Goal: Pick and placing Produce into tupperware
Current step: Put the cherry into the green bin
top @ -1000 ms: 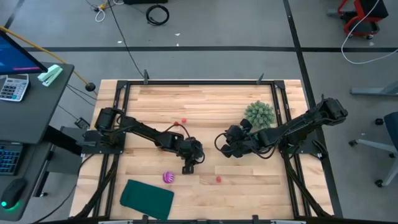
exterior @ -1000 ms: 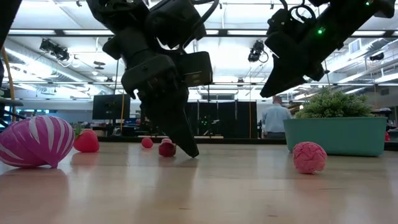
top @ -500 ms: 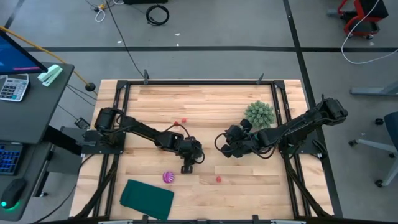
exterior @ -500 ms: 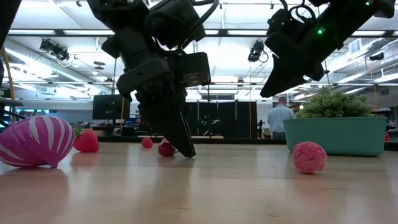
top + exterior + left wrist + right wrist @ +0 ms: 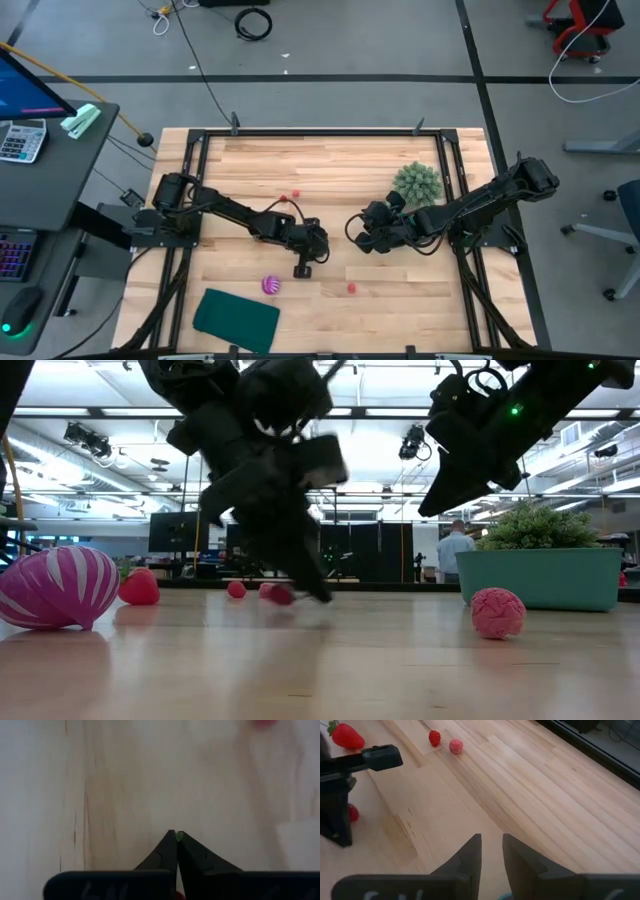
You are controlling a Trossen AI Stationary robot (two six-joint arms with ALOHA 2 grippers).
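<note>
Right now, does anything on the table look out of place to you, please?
Yes: the green bushy clump sits behind the teal tub, where the produce should go, while the red pieces lie loose on the table.

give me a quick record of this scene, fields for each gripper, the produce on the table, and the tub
left gripper: shut, low over bare wood mid-table, nothing visibly between its fingers
right gripper: slightly parted, empty, raised above the table
striped ball: on the table beside the dark teal sheet
strawberry: loose on the table
pink berry: loose on the table
tub: in front of the green clump, no produce seen in it
</note>
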